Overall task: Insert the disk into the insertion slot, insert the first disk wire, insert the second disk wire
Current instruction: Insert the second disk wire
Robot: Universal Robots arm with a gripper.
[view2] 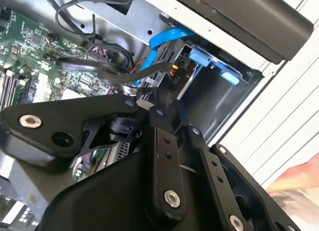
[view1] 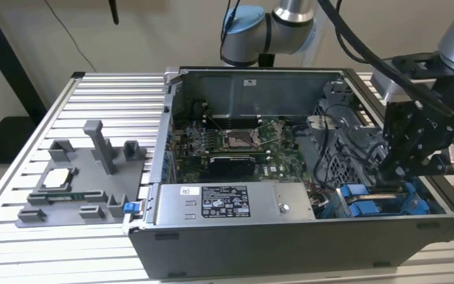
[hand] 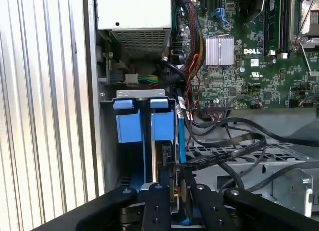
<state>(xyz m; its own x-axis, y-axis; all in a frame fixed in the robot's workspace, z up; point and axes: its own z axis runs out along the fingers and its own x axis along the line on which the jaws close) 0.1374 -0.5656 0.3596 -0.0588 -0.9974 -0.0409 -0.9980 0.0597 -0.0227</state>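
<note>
Blue plastic marks my target. The disk (hand: 163,125) looks already seated edge-on in the insertion slot (hand: 107,141), its blue carrier level with the bay's blue tabs, so I judge the work in hand to be one of the wires.

In the exterior view my gripper (view1: 390,173) is low in the right part of the frame, reaching down into the computer case (view1: 290,248). It is directly above the blue rails at the lower right, and the grey power-supply box (view1: 227,202) lies to the exterior view's left of it.

A black cable (hand: 224,154) loops over the perforated cage (hand: 259,154) and runs right up to the tip of my gripper (hand: 174,188). I cannot tell how far my gripper is open, or whether it actually has hold of the plug.

To do this well, I would:
- keep the plug square to the disk's rear edge;
- push straight along the socket's axis, without rocking;
- watch that the cable's slack does not drag the plug sideways;
- keep clear of the light-blue cable (view2: 164,38) beside it.

The disk's connector end is just beyond my tip, very near; whether they touch is hidden.
</note>
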